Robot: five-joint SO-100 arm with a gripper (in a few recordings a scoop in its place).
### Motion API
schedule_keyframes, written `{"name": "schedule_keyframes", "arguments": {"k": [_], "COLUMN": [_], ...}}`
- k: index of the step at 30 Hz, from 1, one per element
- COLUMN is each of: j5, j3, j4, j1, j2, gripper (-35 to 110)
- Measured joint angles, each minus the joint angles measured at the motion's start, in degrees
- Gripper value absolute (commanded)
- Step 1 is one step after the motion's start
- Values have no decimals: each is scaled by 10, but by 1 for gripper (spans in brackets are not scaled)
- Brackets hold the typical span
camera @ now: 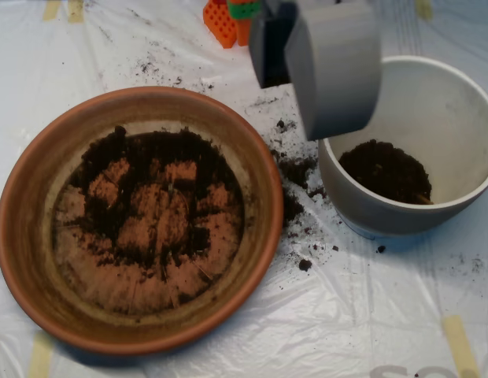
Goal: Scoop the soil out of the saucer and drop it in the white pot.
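Nearest the bottom edge of the overhead view sits 1 saucer [24,236], a wide, shallow terracotta dish on a white plastic sheet [346,331] that is held down with strips of tape. The sheet is probably there to catch spills. Inside the saucer, the soil [149,157] lies as a thin, patchy dark layer, thickest toward the far side, with bare orange patches showing through; much of it seems already removed.

Between the saucer and the pot, loose crumbs [295,169] are scattered on the sheet, likely dropped in transit.

To the right stands 1 white pot [370,213], deep and narrower than the saucer, set close beside it, probably to keep each carry short. A dark mound of soil rests at its bottom.

Farther back, 1 grey scoop [311,59] hangs above the pot's left rim. Its 2 shells show a dark gap between them, so it looks parted and released, with no soil visible inside. This seems to be the dropping stage.

At the far edge is 1 orange and green plastic part [228,20].
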Motion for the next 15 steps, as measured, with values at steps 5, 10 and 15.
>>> {"name": "schedule_keyframes", "arguments": {"k": [5,10,15], "j5": [25,40,38], "j3": [196,372,456], "j4": [-94,-210,-300], "j1": [85,188,265], "j2": [70,74,26], "gripper": [43,42,41]}}
